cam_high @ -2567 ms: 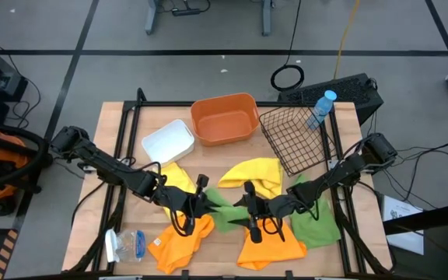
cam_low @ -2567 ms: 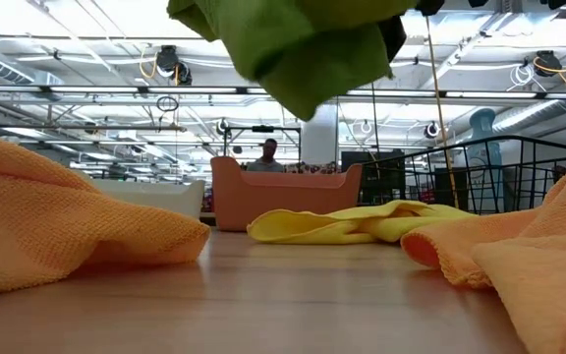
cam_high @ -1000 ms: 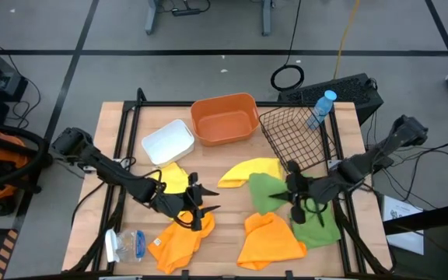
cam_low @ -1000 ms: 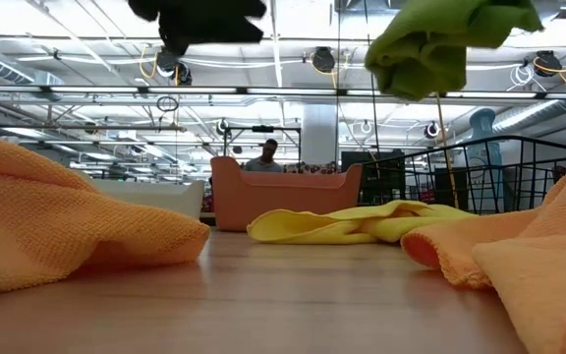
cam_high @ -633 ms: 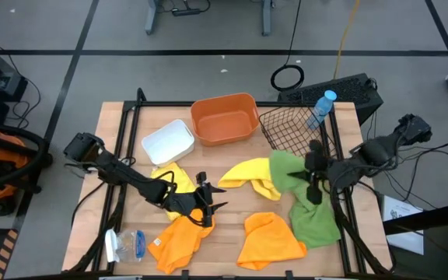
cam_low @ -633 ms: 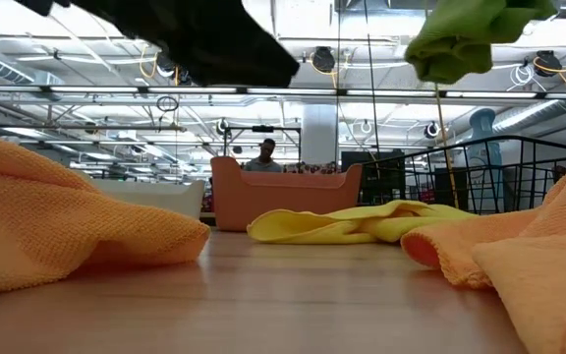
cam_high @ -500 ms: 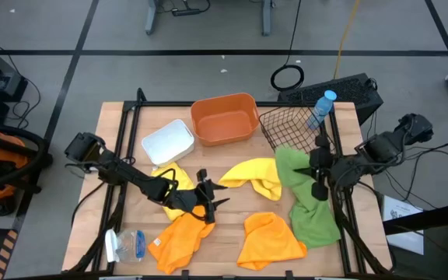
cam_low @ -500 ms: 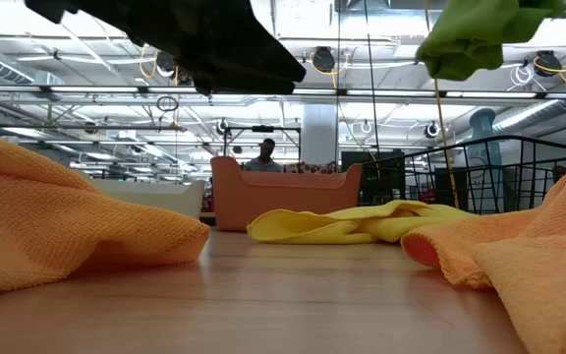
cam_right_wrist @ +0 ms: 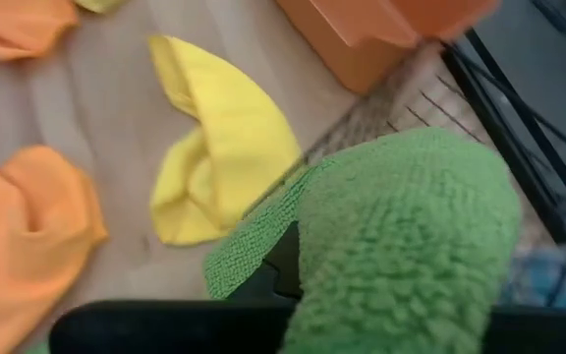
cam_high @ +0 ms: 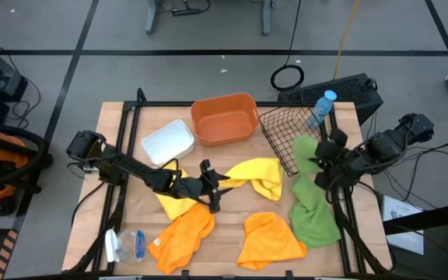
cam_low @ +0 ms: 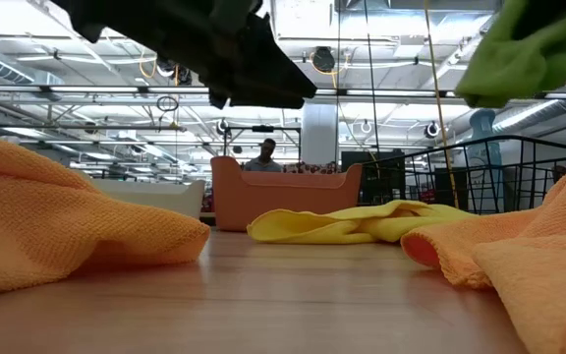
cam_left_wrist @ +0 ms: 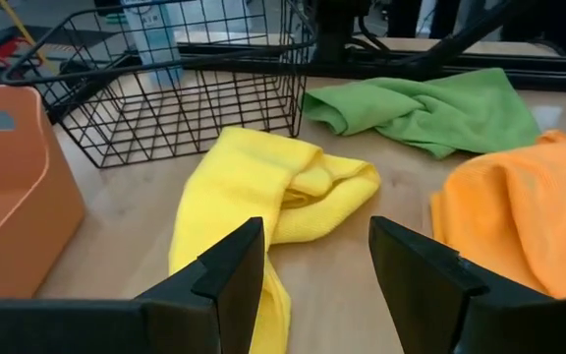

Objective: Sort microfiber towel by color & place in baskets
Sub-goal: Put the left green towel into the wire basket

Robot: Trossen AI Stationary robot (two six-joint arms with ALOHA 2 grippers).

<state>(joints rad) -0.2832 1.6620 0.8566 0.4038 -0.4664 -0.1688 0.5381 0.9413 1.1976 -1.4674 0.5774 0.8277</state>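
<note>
The black wire-mesh basket (cam_high: 292, 137) stands at the table's far right, beside the orange tub (cam_high: 224, 118) and the white tray (cam_high: 169, 141). At its near right corner the right gripper (cam_high: 318, 159) is clamped shut on a green towel (cam_high: 306, 149), lifted clear of the table. The left gripper (cam_high: 218, 182) hovers half open and empty, a yellow towel (cam_high: 257, 176) lying just beyond its fingers (cam_left_wrist: 226, 278).
</note>
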